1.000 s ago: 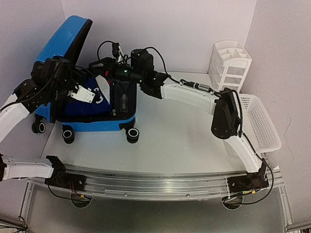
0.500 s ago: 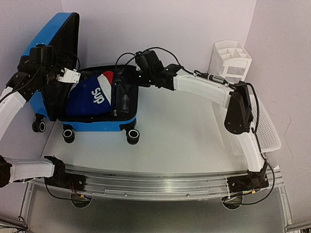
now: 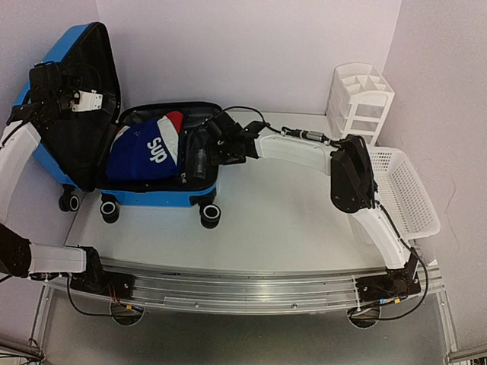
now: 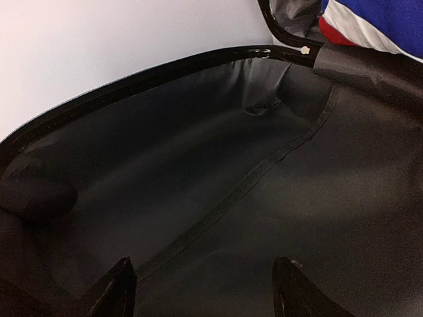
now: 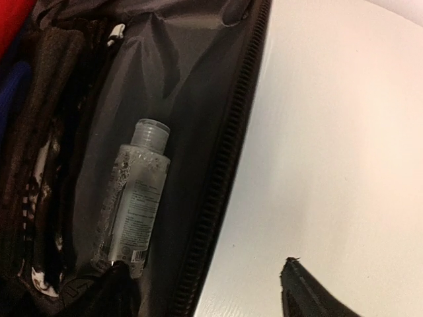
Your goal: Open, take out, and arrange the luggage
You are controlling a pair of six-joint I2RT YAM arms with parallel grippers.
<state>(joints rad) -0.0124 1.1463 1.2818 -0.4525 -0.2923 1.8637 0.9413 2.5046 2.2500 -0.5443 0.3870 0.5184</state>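
The blue luggage (image 3: 156, 198) lies open at the back left. Its lid (image 3: 80, 148) stands up toward the wall, black lining facing out. My left gripper (image 3: 85, 103) is open and empty, close against that lining (image 4: 198, 165). A blue garment with white lettering (image 3: 144, 152) fills the base and shows in the left wrist view (image 4: 383, 16). A clear bottle (image 5: 135, 198) lies in the base by the zipper rim (image 5: 221, 178). My right gripper (image 3: 204, 152) is open and empty, straddling this rim, one finger inside the case and one over the table.
A white compartmented organizer (image 3: 361, 95) stands at the back right. A white perforated basket (image 3: 411, 190) sits along the right edge. The suitcase wheels (image 3: 211, 214) rest on the white table. Walls close in behind and to the left of the lid.
The lid has swung further back and left with my left gripper against it. My right gripper has come down from above the case to its right rim.
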